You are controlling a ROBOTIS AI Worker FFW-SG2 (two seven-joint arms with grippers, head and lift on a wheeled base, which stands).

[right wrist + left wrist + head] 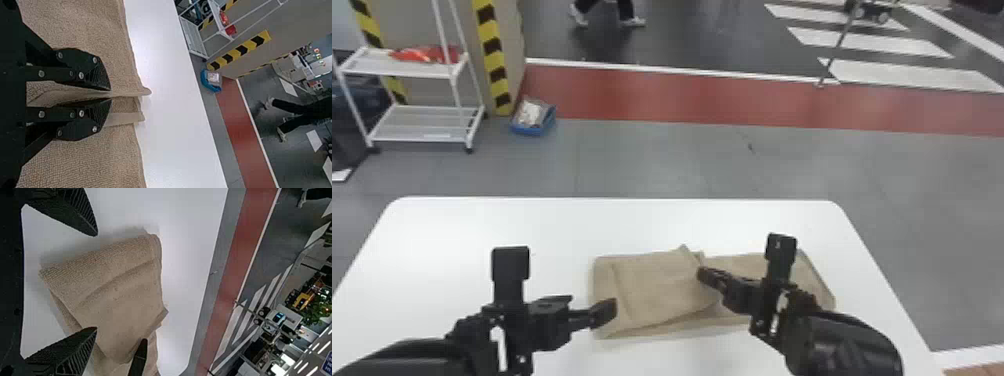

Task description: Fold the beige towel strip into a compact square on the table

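"Pinching anything, is the right gripper (pixel 706 276)?"

"Yes, a raised ridge of the beige towel strip (pixel 657 285), caught between its two fingers, close to the middle of the strip. The right wrist view shows the cloth poking out past the fingertips."

"And the left gripper (pixel 593 306)?"

"Nothing in it. Its fingers stand wide apart, by the towel's left end."

"How does the towel lie?"

"On the white bench (pixel 482 220), right of its centre. The left part is doubled into a thick, slightly skewed flap; the right part runs on, flatter, under the right arm."

"What's beyond?"

"On the floor, a white wheeled rack (pixel 402 70) with something red (pixel 424 54) on its upper shelf, and a blue bin (pixel 532 131) near it."
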